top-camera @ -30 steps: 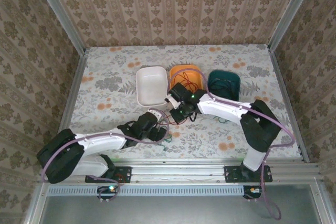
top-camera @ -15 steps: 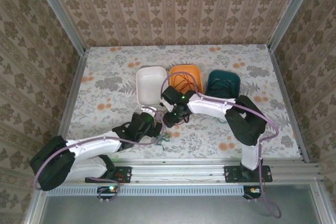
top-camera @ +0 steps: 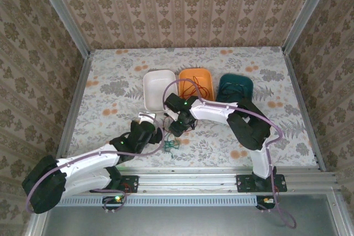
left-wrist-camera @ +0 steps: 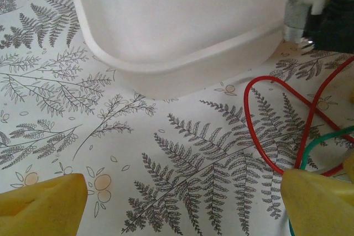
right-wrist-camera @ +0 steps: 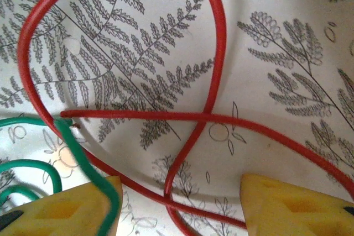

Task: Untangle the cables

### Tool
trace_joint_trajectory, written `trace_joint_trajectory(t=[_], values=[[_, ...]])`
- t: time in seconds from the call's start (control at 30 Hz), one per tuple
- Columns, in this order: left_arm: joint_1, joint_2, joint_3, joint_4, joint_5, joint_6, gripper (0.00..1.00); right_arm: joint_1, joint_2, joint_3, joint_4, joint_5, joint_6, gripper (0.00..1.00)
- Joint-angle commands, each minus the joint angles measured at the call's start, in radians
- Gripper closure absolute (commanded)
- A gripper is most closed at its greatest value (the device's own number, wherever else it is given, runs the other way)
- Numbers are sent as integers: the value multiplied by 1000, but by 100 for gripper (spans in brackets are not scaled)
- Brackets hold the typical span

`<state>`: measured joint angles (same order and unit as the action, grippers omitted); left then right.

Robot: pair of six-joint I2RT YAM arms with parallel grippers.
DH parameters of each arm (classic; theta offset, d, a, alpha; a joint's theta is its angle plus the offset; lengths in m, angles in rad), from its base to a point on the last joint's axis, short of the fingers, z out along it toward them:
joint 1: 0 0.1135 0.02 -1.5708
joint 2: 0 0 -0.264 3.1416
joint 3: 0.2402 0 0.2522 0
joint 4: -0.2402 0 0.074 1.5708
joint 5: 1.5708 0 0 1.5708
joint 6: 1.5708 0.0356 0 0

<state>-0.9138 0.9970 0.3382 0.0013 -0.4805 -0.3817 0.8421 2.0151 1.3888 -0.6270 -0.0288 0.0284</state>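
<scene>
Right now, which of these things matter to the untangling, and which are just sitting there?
In the job: red cable, green cable, left gripper and right gripper, both open.
Sitting by: white tub, orange tub, teal tub.

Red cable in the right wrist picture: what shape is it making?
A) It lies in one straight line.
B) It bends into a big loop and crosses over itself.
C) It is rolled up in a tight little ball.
B: the red cable curves round in a wide loop and then runs across its own strand near the middle of the picture.
</scene>
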Motion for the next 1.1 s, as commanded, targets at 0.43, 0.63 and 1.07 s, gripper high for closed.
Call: trace_joint_trajectory(t=[0.43, 0.63, 1.07], values=[[-11, 102, 33, 8, 57, 39, 10, 0, -40, -68, -13, -10, 41, 42], [-79, 213, 86, 22, 95, 118, 10, -10, -204, -156, 30, 44, 126, 41], [-144, 410, 153, 39, 100, 148, 14, -94, -273, -278, 47, 134, 345, 41]])
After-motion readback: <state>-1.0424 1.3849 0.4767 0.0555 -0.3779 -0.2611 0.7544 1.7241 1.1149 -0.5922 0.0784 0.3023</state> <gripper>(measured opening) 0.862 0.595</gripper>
